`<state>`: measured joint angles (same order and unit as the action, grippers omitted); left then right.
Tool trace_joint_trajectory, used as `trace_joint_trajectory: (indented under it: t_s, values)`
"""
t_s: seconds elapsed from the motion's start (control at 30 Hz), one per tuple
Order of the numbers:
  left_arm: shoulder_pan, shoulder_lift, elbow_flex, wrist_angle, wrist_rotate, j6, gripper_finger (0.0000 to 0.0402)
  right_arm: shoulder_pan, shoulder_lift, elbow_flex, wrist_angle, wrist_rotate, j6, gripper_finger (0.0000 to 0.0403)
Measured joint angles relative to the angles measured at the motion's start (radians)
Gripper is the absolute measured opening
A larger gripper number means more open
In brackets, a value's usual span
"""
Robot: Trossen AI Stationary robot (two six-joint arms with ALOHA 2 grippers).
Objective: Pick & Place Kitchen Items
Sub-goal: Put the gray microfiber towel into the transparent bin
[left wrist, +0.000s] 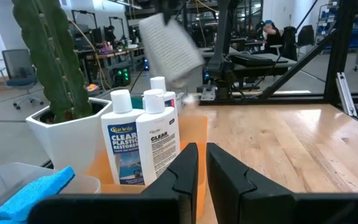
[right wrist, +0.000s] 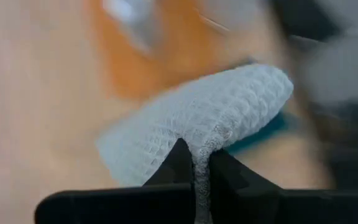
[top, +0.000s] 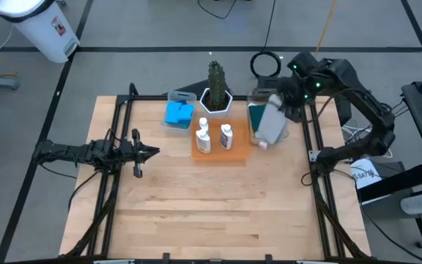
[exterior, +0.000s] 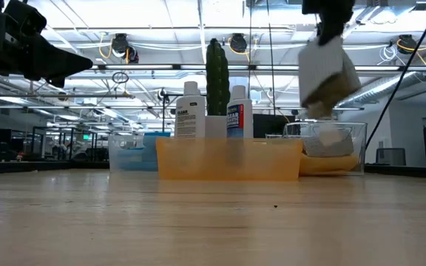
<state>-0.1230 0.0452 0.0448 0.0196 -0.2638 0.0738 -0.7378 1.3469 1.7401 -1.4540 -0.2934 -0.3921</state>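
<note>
A folded grey waffle cloth (top: 272, 123) hangs in the air over the clear bin (top: 256, 94) at the far right, with my right gripper (right wrist: 194, 165) shut on it. That bin holds a dark green cloth (top: 255, 117); the low view shows more cloths (exterior: 330, 144) in it. Three white labelled bottles (top: 203, 137) stand upright on the flat orange tray (top: 237, 155). Blue sponges (top: 179, 114) lie in a clear bin left of the cactus. My left gripper (top: 154, 152) waits level at the table's left side, shut, with nothing in it. My right gripper pinches the grey cloth at its upper edge (right wrist: 199, 144) between its two fingers, and the cloth bunches up where they meet. The fingers slant down from above. The cloth (exterior: 330, 74) hangs tilted below them, lifted clear of the bin and the table.
A cactus in a white pot (top: 216, 92) stands behind the orange tray, between the two bins. The near half of the wooden table (top: 211, 213) lies bare. Black frame rails (top: 108, 183) run along both sides of the table.
</note>
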Motion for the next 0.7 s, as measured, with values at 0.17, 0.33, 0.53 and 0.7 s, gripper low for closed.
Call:
trace_joint_trajectory:
  t_s: [0.17, 0.33, 0.53, 0.7]
  values:
    - [0.000, 0.000, 0.000, 0.000, 0.000, 0.000, 0.0037, 0.049, 0.009, 0.000, 0.062, 0.390, -0.171, 0.0000]
    - [0.000, 0.000, 0.000, 0.000, 0.000, 0.000, 0.0037, 0.070, 0.008, -0.040, 0.227, 0.561, -0.285, 0.0000]
    - [0.000, 0.000, 0.000, 0.000, 0.000, 0.000, 0.0037, 0.072, 0.009, -0.171, 0.359, 0.613, -0.449, 0.0000]
    - [0.000, 0.000, 0.000, 0.000, 0.000, 0.000, 0.0037, 0.073, 0.001, -0.328, 0.536, 0.713, -0.583, 0.0001]
